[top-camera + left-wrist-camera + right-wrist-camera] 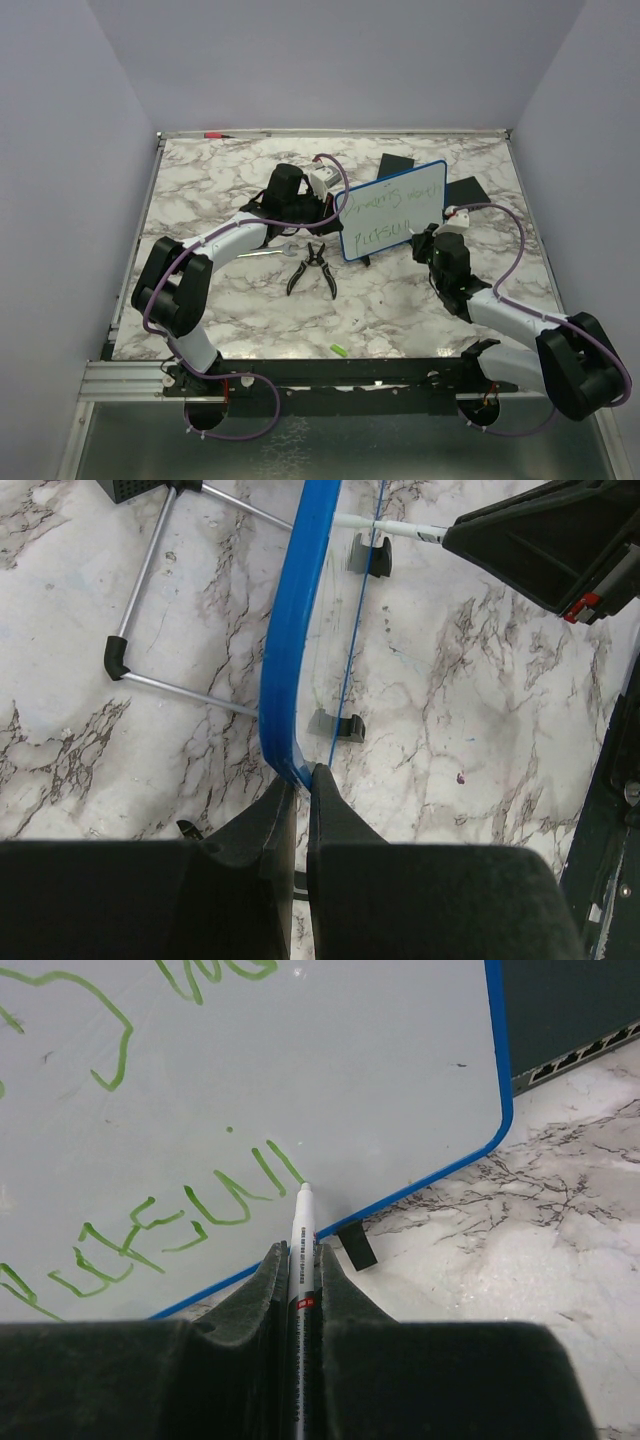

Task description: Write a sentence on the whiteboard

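Note:
The whiteboard [392, 208] stands upright mid-table, blue-framed, with the sentence [385, 215] in thin green scrawl on two lines. My left gripper [335, 205] is shut on the board's left edge; in the left wrist view its fingertips [303, 777] pinch the blue frame [290, 650]. My right gripper [425, 238] is shut on a white marker [303, 1230]. The marker's tip rests on the board [330, 1080] just past the last green strokes [180, 1215] of the lower line, near the bottom frame.
Black pliers [312, 268] and a wrench [265, 253] lie in front of the board. A green cap [339, 349] lies near the front edge. Flat black pads [397, 163] [465, 190] sit behind the board. A metal wire stand [150, 600] lies behind the frame.

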Controlling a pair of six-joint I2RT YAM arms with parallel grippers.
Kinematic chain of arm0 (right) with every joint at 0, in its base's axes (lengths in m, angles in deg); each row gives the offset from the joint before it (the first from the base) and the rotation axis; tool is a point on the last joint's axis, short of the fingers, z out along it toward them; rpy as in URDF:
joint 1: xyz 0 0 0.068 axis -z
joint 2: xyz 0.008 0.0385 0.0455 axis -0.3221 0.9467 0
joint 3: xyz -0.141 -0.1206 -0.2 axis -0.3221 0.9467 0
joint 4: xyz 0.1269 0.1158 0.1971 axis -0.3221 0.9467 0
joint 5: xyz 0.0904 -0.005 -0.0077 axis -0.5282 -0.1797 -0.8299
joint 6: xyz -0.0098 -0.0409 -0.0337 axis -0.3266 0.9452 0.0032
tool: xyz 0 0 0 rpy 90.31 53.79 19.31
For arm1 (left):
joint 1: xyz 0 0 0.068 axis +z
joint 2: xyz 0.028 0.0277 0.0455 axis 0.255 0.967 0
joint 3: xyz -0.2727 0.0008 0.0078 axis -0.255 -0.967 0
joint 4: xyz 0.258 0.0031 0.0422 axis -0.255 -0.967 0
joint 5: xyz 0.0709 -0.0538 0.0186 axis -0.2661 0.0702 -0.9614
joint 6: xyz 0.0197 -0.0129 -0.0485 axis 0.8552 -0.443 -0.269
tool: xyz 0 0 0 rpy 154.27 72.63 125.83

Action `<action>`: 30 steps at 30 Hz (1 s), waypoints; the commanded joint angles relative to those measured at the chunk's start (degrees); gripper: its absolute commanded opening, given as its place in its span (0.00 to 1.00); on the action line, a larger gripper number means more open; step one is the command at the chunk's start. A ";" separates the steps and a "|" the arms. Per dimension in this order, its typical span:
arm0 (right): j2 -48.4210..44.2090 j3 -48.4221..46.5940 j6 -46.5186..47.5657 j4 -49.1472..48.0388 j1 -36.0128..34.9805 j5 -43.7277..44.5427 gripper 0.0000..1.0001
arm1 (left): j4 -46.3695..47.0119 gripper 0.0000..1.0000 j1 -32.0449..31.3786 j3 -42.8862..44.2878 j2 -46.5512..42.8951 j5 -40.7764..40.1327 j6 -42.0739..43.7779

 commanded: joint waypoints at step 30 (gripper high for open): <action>-1.93 -3.01 3.65 -2.34 0.33 2.66 0.01 | -2.75 0.00 -0.56 0.37 1.51 -2.24 1.83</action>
